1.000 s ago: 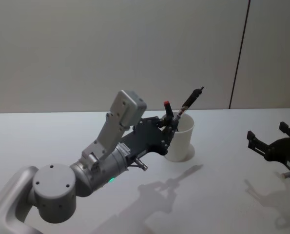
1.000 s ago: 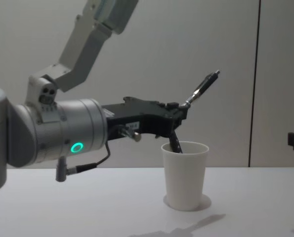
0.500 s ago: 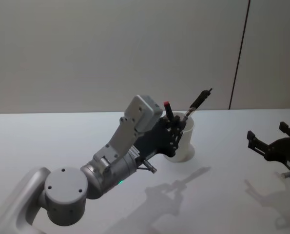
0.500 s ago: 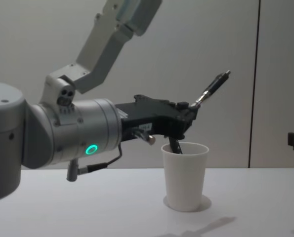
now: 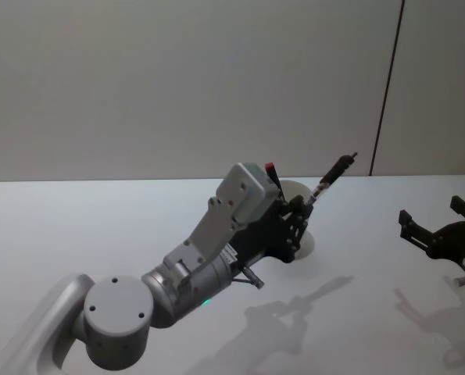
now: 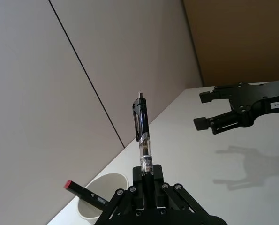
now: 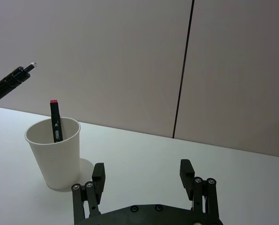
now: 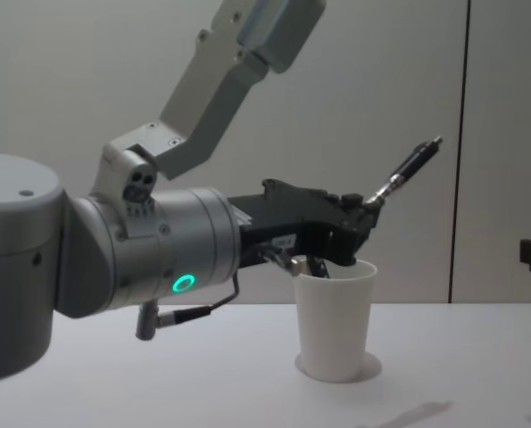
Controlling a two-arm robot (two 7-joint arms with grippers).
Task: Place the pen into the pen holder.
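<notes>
White paper cup (image 8: 336,325) serves as the holder. It stands upright on the bench (image 8: 158,392), with one red-capped marker (image 7: 54,123) leaning inside. Pen (image 8: 410,168) is not in the cup yet: it is clenched at its lower end in the left claw (image 8: 369,207), which sits just above the rim on the cup's right side in chest view. Pen is tilted, free end pointing up and away to the right, well above the rim. Left wrist view shows it pinched squarely between the fingers, barrel running straight out from the claw. Right claw (image 7: 142,171) is parked low over the bench well to the right, fingers spread, holding nothing. Judged step: align and insert. To do it well, rotate the wrist so the pen stands steeper, gripped end down. Centre that end over the open part of the mouth, clear of the marker, and lower until it is below the rim before letting go. Cup looks light and nothing steadies it, so the claw body should not touch rim or wall; a nudge could slide or tip it. Release only once the pen can lean on the inner wall. Dropped from above the rim at this tilt, it would likely fall outside.
</notes>
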